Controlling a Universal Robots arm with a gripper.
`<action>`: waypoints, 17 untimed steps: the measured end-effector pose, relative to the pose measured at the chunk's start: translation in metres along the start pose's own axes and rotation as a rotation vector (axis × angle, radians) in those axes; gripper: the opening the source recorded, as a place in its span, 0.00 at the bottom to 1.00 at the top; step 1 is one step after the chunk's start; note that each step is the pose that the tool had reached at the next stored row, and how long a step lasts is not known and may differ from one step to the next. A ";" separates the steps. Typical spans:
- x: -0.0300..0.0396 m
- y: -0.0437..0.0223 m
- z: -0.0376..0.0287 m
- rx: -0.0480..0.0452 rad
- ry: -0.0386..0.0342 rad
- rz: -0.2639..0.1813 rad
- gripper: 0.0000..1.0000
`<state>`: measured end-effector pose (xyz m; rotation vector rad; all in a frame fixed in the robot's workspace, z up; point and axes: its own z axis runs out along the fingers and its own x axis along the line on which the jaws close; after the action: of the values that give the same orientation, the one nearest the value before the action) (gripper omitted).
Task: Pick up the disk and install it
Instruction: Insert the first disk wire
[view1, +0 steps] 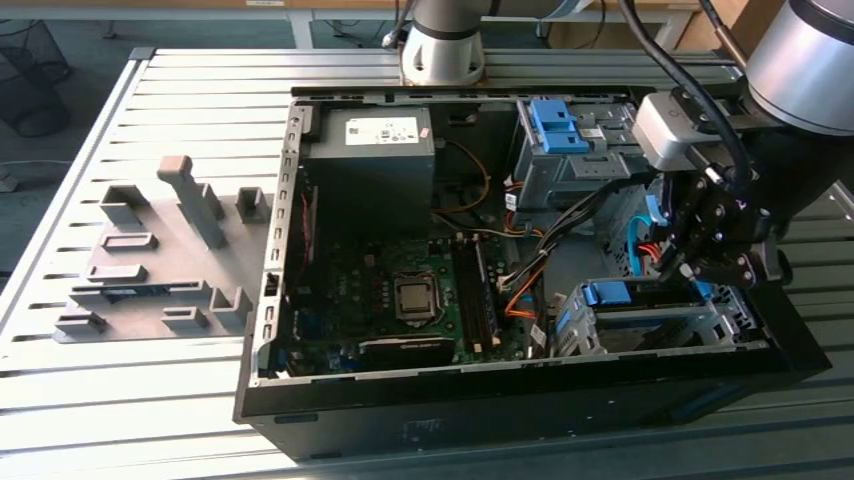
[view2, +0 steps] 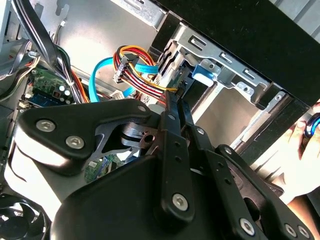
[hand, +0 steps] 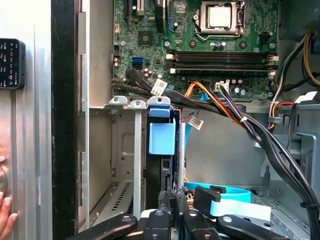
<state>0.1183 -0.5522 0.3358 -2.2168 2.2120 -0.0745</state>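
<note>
The disk (view1: 638, 296) sits in the metal drive cage (view1: 585, 325) at the near right corner of the open computer case, its blue frame showing on top. In the first wrist view I see the disk (hand: 162, 136) edge-on between the cage walls, the blue frame end facing the motherboard. My gripper (view1: 697, 262) hangs just above the cage. Its black fingers (view2: 171, 117) lie close together, tips at the disk's near end (hand: 171, 196). Nothing is held between them that I can see.
Orange, black and blue cables (hand: 235, 117) run close beside the cage. A taller blue bracket (view1: 554, 125) and a dark grey box (view1: 371, 150) stand at the case's far side. A grey fixture plate (view1: 147, 265) lies on the exterior view's left. A person's hand (view2: 295, 145) rests outside the case wall.
</note>
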 end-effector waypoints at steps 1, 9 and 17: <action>0.0001 0.0000 -0.0002 0.0000 -0.0006 0.000 0.16; 0.0043 0.0000 0.0000 -0.0001 -0.0296 0.001 0.16; 0.0074 0.0000 0.0000 -0.0001 -0.0593 0.003 0.16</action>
<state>0.1183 -0.5595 0.3359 -2.1863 2.1845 -0.0085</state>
